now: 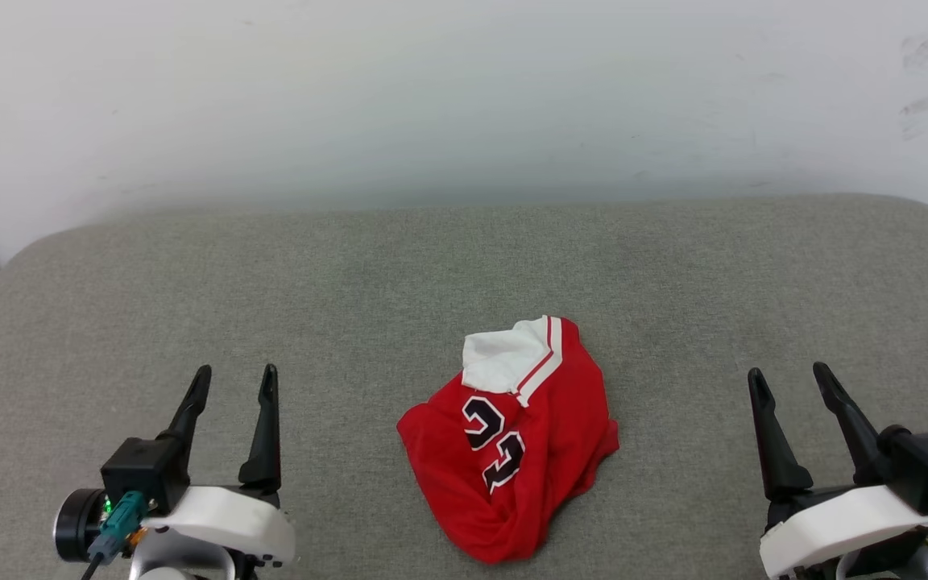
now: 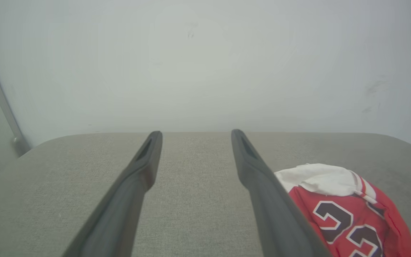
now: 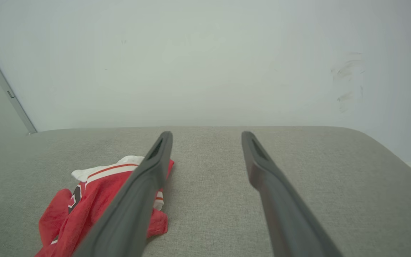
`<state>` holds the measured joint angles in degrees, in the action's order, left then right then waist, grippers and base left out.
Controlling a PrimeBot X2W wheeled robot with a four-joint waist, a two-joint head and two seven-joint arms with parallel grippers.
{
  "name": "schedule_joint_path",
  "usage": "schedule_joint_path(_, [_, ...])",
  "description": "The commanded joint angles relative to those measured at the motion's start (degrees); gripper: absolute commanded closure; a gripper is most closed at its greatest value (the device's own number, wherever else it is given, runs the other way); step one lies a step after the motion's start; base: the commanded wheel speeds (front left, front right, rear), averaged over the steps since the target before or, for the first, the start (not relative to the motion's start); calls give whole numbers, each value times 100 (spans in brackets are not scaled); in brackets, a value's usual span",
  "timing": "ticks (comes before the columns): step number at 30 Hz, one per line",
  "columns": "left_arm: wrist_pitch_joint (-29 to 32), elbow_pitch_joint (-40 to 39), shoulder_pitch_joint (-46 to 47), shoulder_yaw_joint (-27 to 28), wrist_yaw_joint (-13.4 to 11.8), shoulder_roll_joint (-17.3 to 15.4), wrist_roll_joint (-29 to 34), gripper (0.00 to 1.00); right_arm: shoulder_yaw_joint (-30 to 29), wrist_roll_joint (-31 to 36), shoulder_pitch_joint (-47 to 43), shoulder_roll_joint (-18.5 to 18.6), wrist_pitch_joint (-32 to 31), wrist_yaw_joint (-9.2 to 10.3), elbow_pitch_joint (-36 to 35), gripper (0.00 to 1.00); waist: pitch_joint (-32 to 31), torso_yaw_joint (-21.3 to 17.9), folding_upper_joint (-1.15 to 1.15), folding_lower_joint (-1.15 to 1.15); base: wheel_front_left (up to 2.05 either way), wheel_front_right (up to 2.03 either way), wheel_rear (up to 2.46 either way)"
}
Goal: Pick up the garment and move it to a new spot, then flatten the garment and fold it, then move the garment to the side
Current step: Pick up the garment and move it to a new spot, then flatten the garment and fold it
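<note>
Garment (image 1: 536, 451) lies crumpled between left hand (image 1: 237, 370) and right hand (image 1: 787, 371), both spread wide, holding nothing.

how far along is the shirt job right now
Done: nothing clearly; the garment lies crumpled on the grey padded surface, neither flat nor folded. In hand: nothing; the left gripper and right gripper sit open on either side, apart from it. Left: flattening, folding, moving it aside; whether the first move happened cannot be told.
</note>
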<state>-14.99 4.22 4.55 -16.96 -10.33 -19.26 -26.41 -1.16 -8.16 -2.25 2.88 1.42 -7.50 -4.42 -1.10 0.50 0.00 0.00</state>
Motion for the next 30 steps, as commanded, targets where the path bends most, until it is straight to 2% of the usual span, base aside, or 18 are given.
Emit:
schedule_joint_path(1, [-25,-69,-136,70,-15,-59,49,0,-14,-28,-87,-1,-18,2,-28,0,-4,5,0,0,0,0,0])
schedule_joint_path(9, [-27,-272,-468,152,35,-119,98,0,-36,-42,-161,-1,-65,2,-92,0,1,-18,0,0,0,0,0])
schedule_joint_path(22, [-27,-254,-439,111,44,-49,53,0,-30,-157,-102,-1,-175,2,-14,0,-16,6,0,0,0,0,0])
schedule_joint_path(25, [-27,-292,-352,106,68,-16,73,0,57,-277,27,-2,-473,2,47,0,26,76,0,0,0,0,0])
schedule_joint_path(30, [-24,-395,-204,116,117,66,119,0,319,-389,478,-2,-1596,2,142,0,244,300,0,0,0,0,0])
